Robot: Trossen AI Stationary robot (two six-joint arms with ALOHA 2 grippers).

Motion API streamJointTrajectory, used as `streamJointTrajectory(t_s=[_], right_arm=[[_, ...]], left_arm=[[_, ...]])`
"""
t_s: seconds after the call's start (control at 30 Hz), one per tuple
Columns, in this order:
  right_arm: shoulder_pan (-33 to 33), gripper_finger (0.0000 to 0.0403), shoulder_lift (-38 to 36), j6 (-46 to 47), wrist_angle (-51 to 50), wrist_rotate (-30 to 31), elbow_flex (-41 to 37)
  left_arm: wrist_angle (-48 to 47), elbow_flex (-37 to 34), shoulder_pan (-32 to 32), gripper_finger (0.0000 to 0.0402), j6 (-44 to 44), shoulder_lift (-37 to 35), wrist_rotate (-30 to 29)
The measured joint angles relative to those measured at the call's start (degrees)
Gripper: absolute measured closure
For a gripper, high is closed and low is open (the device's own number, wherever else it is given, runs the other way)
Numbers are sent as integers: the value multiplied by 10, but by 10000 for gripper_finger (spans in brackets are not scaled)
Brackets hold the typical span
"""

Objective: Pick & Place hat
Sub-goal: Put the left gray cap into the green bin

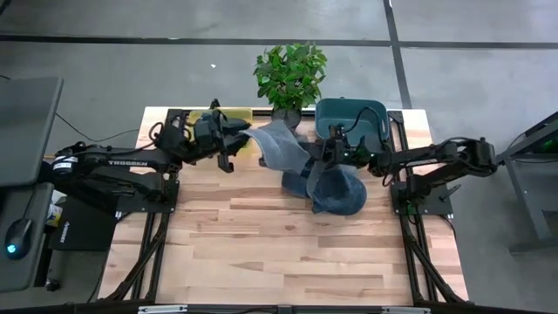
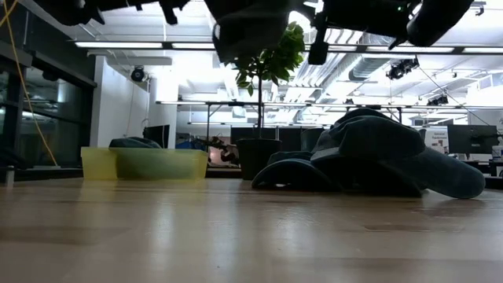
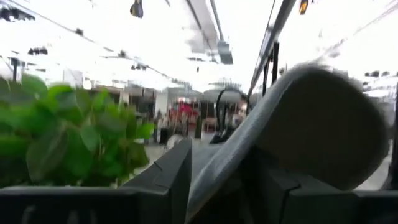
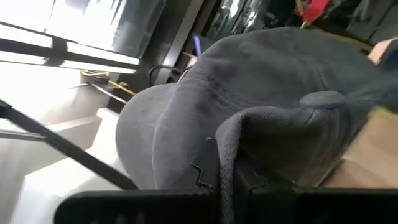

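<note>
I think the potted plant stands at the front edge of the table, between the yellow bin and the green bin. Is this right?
Not quite. The potted plant stands at the back edge of the table, not the front; the high view shows it. It is between the yellow bin and the green bin, as you say.

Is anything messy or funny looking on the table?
Yes. The hats lie in a crumpled heap by the teal bin instead of sitting neatly. One grey hat hangs in the air, stretched between the left gripper, near the yellow bin, and the heap, where the right gripper pinches a hat's edge.
</note>
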Motion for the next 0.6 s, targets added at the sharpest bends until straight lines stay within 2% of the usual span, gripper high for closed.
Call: streamJointTrajectory(t_s=[0.43, 0.6], right_arm=[[-22, 403, -184, -92, -262, 39, 0], [-22, 403, -256, -120, -366, 80, 0]], left_arm=[[-19, 0, 0, 266, -21, -91, 4], [-70, 0, 0, 266, -84, -105, 12]])
